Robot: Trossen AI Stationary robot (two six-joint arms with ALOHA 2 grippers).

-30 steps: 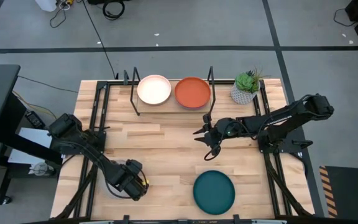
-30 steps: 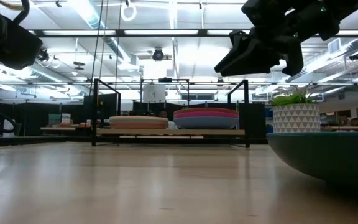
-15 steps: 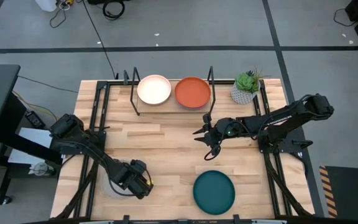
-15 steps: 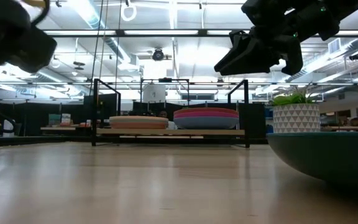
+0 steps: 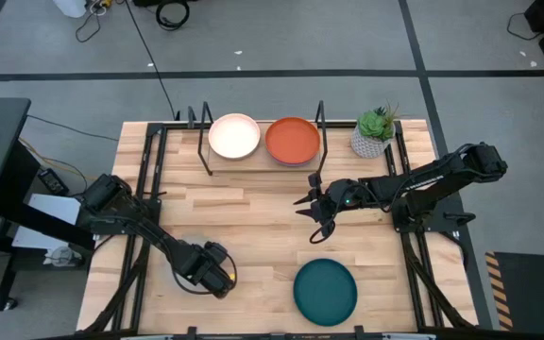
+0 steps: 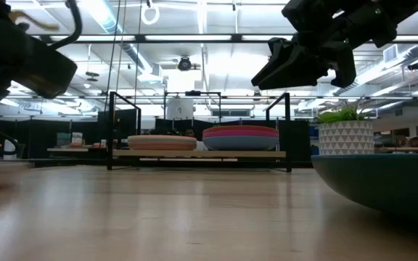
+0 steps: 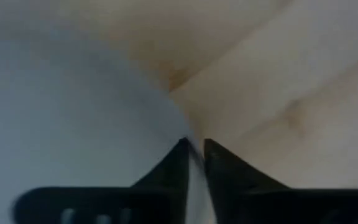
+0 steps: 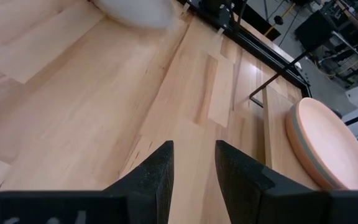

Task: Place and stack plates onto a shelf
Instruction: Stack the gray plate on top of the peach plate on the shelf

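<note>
My left gripper (image 5: 213, 271) is near the table's near edge, shut on a grey plate (image 5: 183, 253) that fills the left wrist view as the grey plate (image 7: 73, 93). My right gripper (image 5: 317, 215) hovers open over the table's middle right, above the board, between the shelf (image 5: 206, 161) and a dark teal plate (image 5: 326, 291) that lies flat near the near edge. On the shelf's board rest a peach-topped stack (image 5: 234, 137) and an orange-topped stack (image 5: 293, 140); the low view shows magenta and blue plates (image 6: 241, 136) under the orange one. My left gripper pinches the grey plate's rim (image 7: 194, 155) between its two fingers (image 7: 178, 167), one on each face of the rim. The fingers come from the plate's right side. Whether the plate is clear of the table, I cannot tell.
A small green potted plant (image 5: 374, 132) in a white pot stands right of the shelf at the far edge. Black frame rails (image 5: 149, 179) run along the table's left and right sides. Bare wood (image 5: 253, 222) lies between the shelf and the teal plate.
My left gripper has moved slightly toward the table's right along the near edge, closing on the grey plate. The right arm has kept still.
</note>
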